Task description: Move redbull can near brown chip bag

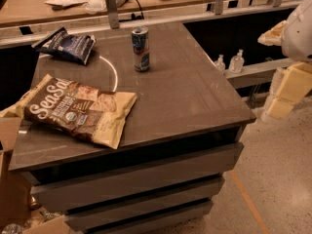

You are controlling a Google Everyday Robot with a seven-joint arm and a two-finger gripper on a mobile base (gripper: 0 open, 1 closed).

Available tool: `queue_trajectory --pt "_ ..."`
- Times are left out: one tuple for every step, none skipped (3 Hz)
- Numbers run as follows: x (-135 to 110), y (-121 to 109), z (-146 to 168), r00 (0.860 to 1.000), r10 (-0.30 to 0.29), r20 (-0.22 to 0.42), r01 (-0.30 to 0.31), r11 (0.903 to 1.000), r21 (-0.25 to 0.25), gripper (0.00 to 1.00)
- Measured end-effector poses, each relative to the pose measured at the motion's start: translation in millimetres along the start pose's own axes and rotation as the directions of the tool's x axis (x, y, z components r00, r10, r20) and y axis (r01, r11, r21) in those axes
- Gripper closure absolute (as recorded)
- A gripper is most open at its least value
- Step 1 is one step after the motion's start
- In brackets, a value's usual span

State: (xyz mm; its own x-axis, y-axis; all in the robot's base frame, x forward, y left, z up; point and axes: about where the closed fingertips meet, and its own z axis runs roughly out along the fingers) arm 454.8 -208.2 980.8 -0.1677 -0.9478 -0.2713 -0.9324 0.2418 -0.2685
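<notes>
1. Jaws of the gripper (pixel 288 94) sit at the far right of the view, off the worktop's (pixel 195 106) 3 o'clock side. They are open.
2. From the jaws, the redbull can (pixel 140 48) is at roughly 10 o'clock and well apart from them, with bare worktop between. It stands upright near the far edge.
3. The can looks smooth, thin-walled and probably light. Being tall and narrow, it is likely to tip if knocked near the top. A side hold around the middle of the body seems best, with only a modest squeeze, since hard pressure could dent the wall and a slack one could let it slip.
4. The brown chip bag (pixel 79 111) lies flat at about 7 o'clock from the can, near the worktop's front-left corner, apart from the can. It is soft and crinkly, so the can should be set on the bare surface just beside its 1 o'clock edge, not on it.
5. A dark blue chip bag (pixel 66 45) lies at 9 o'clock from the can and is not the target.
</notes>
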Motion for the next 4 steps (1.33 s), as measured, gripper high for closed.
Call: queue_trajectory --pt "-19.4 -24.4 13.0 0.992 -0.044 0.117 0.044 0.9990 0.005 0.00" --pt "-37.6 -43.8 34.1 0.974 -0.042 0.222 0.046 0.9989 -0.013 0.00" --pt "-50.4 -55.9 59.5 0.946 0.017 0.325 0.001 0.9986 -0.053 0.00" --pt "-54.9 -67.6 83.1 0.904 0.104 0.415 -0.078 0.9939 -0.078 0.00"
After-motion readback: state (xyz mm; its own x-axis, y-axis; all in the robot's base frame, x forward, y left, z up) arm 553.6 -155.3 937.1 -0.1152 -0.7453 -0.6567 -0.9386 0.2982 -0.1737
